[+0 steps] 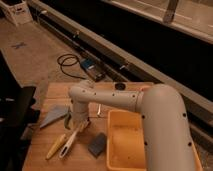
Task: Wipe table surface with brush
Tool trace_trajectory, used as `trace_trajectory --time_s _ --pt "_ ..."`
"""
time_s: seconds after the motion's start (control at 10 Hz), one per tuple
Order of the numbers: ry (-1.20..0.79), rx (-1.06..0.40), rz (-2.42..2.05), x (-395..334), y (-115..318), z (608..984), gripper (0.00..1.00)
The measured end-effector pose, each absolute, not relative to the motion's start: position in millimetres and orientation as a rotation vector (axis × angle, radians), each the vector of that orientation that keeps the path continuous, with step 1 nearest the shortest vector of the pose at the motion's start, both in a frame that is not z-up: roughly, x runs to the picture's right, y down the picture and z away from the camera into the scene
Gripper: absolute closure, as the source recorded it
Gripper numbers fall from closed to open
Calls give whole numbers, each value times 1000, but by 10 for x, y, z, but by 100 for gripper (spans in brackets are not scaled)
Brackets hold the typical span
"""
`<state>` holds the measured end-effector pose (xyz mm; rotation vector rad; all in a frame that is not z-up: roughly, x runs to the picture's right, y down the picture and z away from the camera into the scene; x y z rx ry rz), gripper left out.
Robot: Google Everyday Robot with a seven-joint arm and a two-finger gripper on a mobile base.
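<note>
A white-handled brush (pixel 68 143) lies on the wooden table (pixel 50 95) at the front left, with a yellow brush (pixel 56 146) just left of it. My gripper (pixel 78 123) hangs from the white arm (pixel 107 98) and points down. It sits right at the upper end of the white brush. I cannot tell whether it touches the brush.
A grey triangular dustpan-like piece (pixel 53 117) lies left of the gripper. A grey sponge block (pixel 97 144) lies beside a yellow bin (pixel 126 142) at the front right. A small black round object (pixel 120 86) is at the far edge. A cable (pixel 69 62) lies on the floor.
</note>
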<state>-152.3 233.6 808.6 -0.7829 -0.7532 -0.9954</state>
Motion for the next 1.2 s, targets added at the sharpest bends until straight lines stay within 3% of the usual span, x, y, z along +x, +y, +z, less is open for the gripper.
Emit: trace_trajectory --time_s 0.4,0.8,1.0,1.2 --pt "-742 -831 -947 -1132 2606 7886 100" --pt "-687 -807 -952 -1030 2328 8058 100" --pt "-694 -763 -989 -1333 2030 8224 100" --pt "-710 -755 -1014 -1509 2004 8200 100"
